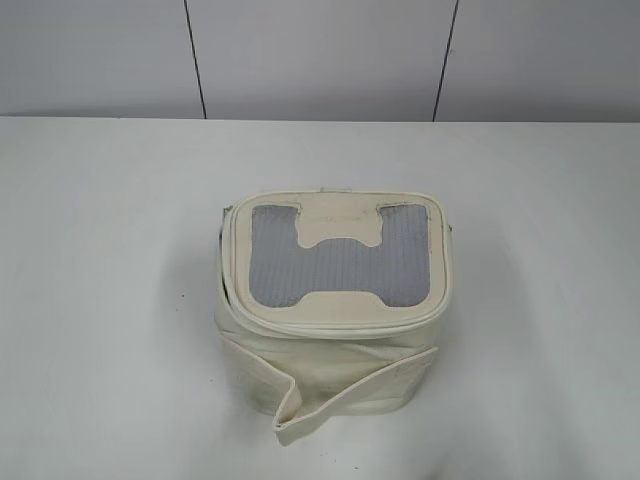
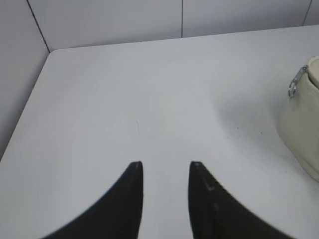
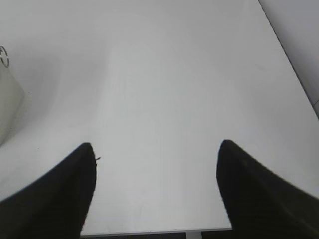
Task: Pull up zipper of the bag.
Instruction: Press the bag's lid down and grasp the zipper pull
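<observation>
White table carries the bag upright near centre, lid with grey mesh panel facing up, a loose cream strap hanging across its front. Zipper runs round the lid rim; one silver ring pull shows at the bag's left side. Left gripper hovers over bare table with a narrow gap between fingers, right gripper spread wide, both empty and apart from the bag.

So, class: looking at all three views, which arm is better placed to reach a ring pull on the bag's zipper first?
Probably left. Its view shows a ring pull clearly on the bag, well to the right of the part-open left pincer. The right pincer, wide open, sees only a ring at its frame's edge.
</observation>
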